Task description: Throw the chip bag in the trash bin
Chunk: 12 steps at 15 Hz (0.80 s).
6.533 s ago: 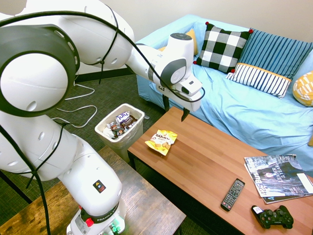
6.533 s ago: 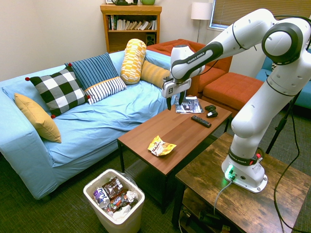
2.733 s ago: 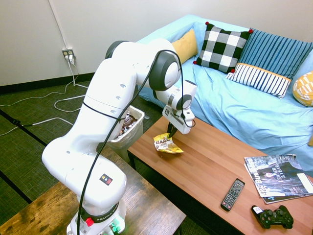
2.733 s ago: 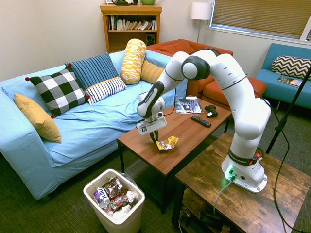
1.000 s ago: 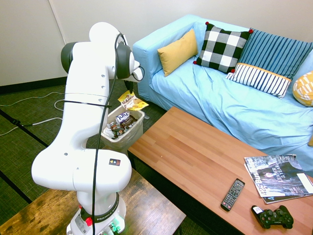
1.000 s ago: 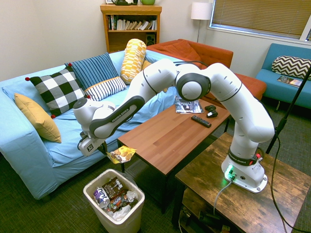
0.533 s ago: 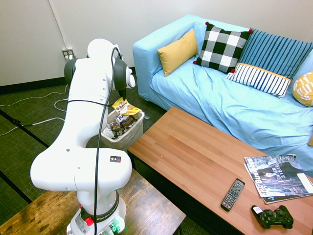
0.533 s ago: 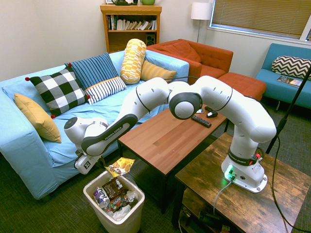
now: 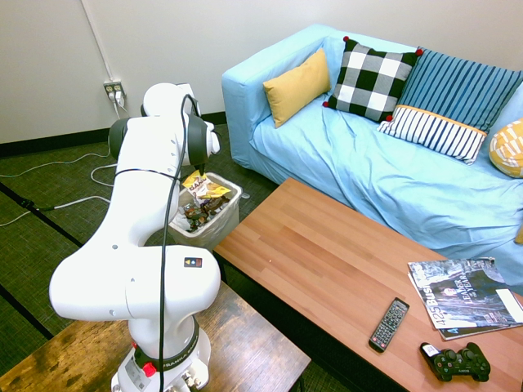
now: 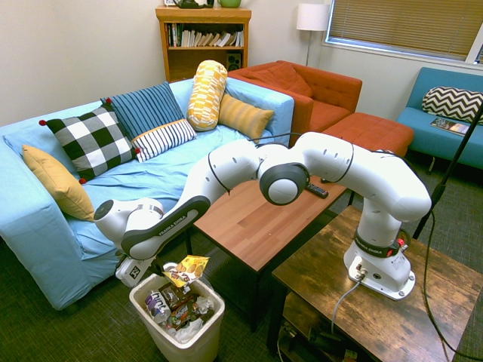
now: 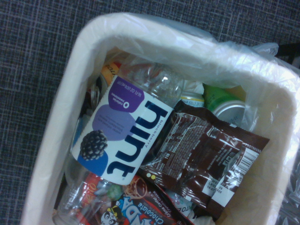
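At three o'clock from the black-fingered tool [image 10: 159,266], second exterior view, its pinched crinkly yellow chip bag [image 10: 190,269] overhangs the white rectangular plastic bin [image 10: 198,352]

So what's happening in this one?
A white robot arm is holding a yellow chip bag in its shut fingers, just above the far edge of the trash bin. The bin already has a hint bottle and a brown wrapper in it. The bag isn't released yet.
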Available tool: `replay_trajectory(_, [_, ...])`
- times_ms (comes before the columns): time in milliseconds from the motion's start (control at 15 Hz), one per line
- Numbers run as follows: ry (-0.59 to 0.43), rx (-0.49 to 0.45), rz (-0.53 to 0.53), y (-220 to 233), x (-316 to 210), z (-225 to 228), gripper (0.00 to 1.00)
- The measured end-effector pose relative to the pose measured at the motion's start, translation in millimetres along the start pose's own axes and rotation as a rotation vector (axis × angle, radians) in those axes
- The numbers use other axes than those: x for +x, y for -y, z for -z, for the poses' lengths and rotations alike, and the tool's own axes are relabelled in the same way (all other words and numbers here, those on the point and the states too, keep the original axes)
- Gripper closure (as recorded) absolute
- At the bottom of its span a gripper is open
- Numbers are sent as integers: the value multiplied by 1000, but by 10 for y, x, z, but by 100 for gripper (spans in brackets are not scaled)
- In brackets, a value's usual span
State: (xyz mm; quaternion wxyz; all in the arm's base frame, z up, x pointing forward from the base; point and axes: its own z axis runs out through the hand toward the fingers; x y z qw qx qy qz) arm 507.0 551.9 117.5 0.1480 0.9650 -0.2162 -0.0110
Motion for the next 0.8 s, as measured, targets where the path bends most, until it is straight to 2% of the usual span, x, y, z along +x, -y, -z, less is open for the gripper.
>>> replay_trajectory(800, [3, 14, 2, 35, -61, 71, 0])
